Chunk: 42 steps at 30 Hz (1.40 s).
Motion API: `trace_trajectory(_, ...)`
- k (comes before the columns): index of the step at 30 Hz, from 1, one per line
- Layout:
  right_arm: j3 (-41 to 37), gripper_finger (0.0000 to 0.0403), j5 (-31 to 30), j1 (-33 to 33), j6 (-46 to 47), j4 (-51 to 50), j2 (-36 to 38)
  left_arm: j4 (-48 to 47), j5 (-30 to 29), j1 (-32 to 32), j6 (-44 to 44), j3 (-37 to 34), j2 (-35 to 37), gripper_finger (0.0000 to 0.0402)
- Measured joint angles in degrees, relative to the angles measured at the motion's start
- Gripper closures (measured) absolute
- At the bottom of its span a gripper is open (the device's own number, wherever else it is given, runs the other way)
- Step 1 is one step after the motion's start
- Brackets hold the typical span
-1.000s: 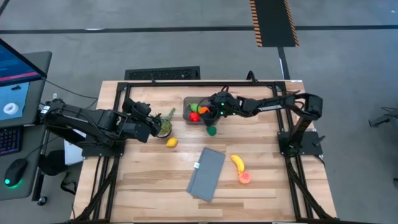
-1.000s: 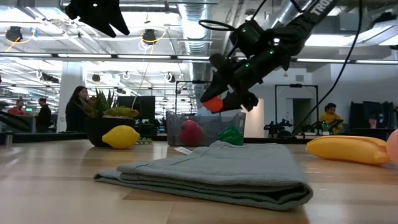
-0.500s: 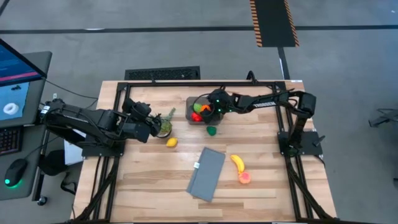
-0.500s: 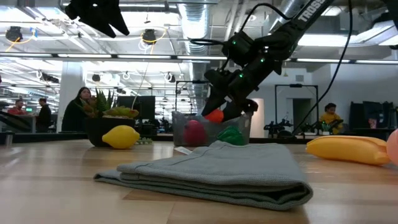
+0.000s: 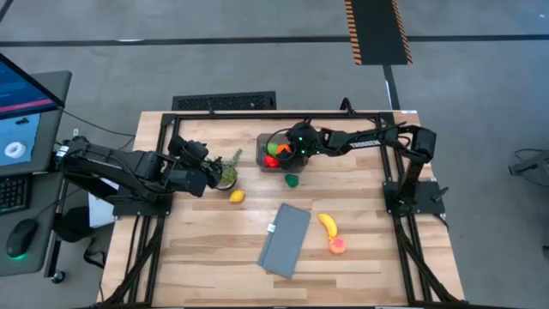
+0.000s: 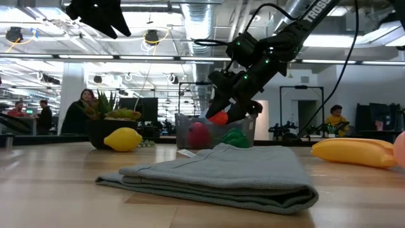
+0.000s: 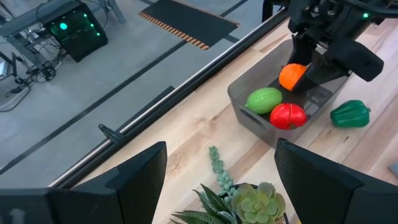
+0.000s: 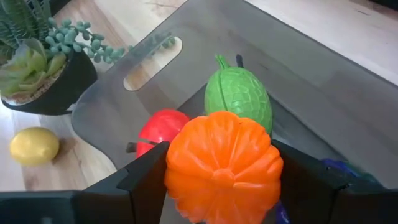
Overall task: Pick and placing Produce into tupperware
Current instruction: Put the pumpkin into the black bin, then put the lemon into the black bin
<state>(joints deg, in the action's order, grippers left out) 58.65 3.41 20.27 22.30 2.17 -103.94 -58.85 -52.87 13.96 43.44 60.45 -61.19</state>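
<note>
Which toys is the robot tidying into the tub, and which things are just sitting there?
For the job: tub; orange pumpkin in the right end effector; light green fruit and red tomato in the tub; dark green pepper, lemon, banana, pink fruit on the table.

Just lying about: potted plant; folded grey cloth.

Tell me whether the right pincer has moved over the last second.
Yes. The right pincer, shut on the orange pumpkin, has come down from above the tub until the pumpkin sits just inside the rim.

Even, bright overhead light — soft shadows; ceiling lamps (image 6: 152, 35) glare, background room slightly blurred.
</note>
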Motion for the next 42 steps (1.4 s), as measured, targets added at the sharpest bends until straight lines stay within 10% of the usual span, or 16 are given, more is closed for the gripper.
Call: trace_trajectory(42, 9.57, 0.0081, 2.77, -4.99, -13.87, -10.71, 5.04, -1.47, 4.22, 1.51, 0.6, 0.0, 0.0, 0.0113)
